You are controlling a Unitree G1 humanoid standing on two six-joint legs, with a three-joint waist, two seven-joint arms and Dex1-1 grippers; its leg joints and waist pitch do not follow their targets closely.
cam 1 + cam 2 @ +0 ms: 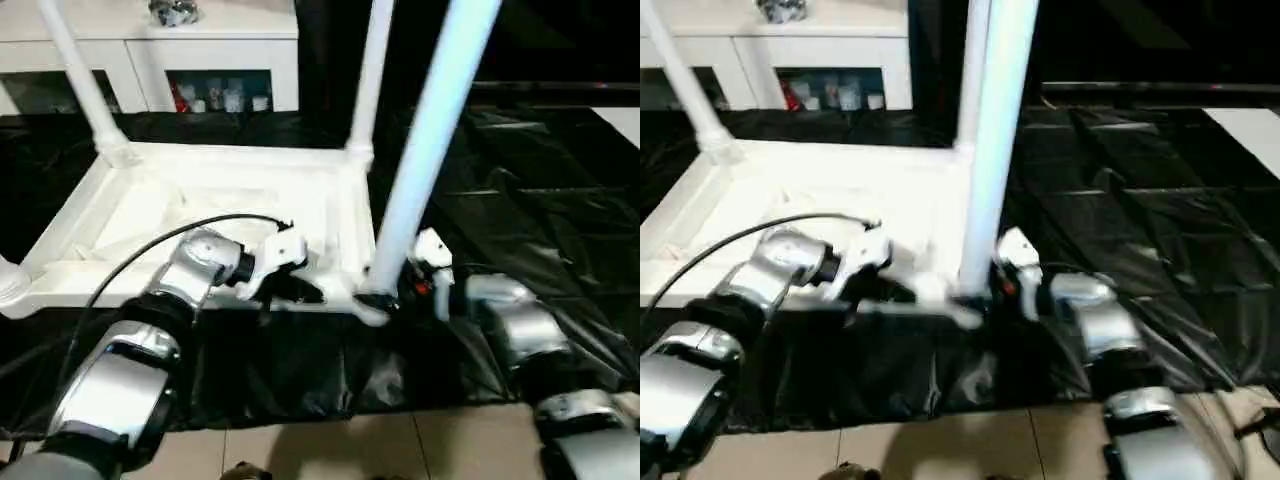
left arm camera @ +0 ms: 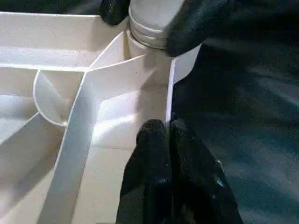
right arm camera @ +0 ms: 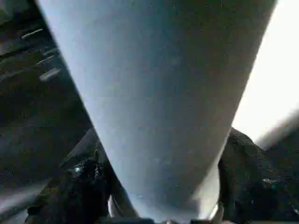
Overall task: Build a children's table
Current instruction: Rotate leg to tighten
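Observation:
The white table top (image 1: pixel 200 190) lies upside down on a black sheet. Two white legs stand in its far sockets, one on the left (image 1: pixel 80 80) and one on the right (image 1: pixel 372 70). A third socket (image 1: pixel 8 285) shows at the near left. My right gripper (image 1: pixel 385 295) is shut on the fourth leg (image 1: pixel 430 130) low down, where its foot meets the near right corner socket (image 2: pixel 149 35); the leg tilts slightly right. In the right wrist view the leg (image 3: pixel 159 93) sits between both fingers (image 3: pixel 79 186). My left gripper (image 2: pixel 167 126) is shut on the top's near rim (image 2: pixel 169 93) beside that corner.
A white cabinet (image 1: pixel 150 50) with glass doors stands behind the table top. The black sheet (image 1: pixel 520 180) spreads to the right and front, ending at pale floor tiles (image 1: pixel 330 450). A black cable (image 1: pixel 150 245) arcs over my left forearm.

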